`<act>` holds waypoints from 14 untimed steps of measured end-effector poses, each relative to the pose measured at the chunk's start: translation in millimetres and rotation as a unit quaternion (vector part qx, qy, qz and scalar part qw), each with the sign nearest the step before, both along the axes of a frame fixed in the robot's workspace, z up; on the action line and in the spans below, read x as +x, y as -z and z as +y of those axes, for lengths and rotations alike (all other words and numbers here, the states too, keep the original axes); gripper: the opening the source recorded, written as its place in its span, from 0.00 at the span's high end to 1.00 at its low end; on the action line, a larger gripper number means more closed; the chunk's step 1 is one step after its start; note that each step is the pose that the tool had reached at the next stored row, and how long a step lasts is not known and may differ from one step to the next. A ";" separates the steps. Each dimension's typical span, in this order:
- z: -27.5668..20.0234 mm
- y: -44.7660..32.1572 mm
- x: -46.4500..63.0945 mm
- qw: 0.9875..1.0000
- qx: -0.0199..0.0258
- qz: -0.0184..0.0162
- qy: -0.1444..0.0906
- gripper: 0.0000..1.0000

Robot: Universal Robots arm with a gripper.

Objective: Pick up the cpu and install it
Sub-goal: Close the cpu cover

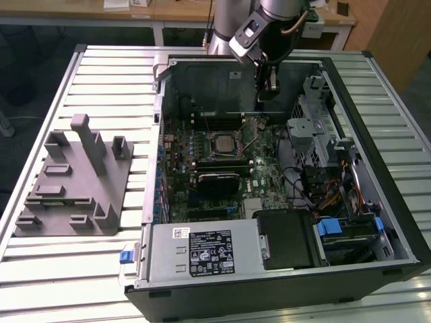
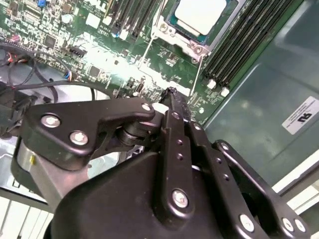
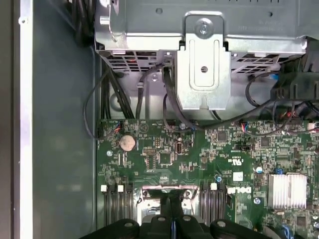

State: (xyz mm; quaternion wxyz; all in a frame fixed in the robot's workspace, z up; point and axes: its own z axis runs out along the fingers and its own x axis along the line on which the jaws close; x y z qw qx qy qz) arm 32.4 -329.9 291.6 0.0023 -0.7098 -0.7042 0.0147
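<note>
Cpu (image 1: 221, 142) seated in motherboard socket (image 2: 162, 31); gripper (image 1: 264, 97) hangs just beyond, on the far side.
Second wrist view shows the cpu's silvery top; jaws pressed together, holding nothing.

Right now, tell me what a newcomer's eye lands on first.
The open case lies on the slatted table, with the gripper hanging shut above its green board. The silvery cpu lies at the board's middle, and a grey fixture sits at the exterior view's left.

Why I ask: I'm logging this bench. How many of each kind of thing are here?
computer case: 1
grey fixture: 1
cpu: 1
gripper: 1
Total: 4
</note>
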 end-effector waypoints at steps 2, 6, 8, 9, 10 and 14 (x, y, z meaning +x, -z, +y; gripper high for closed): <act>0.0 0.0 1.2 1.000 0.000 0.000 0.000 0.89; 0.0 2.3 2.2 1.000 0.000 0.000 0.000 0.89; 0.0 3.8 3.6 1.000 0.000 0.000 0.000 0.89; 0.0 4.6 4.7 1.000 0.000 0.000 0.000 0.89; 0.0 5.3 5.9 1.000 0.000 0.000 0.000 0.89; 0.0 7.9 8.8 1.000 0.000 0.000 0.000 0.89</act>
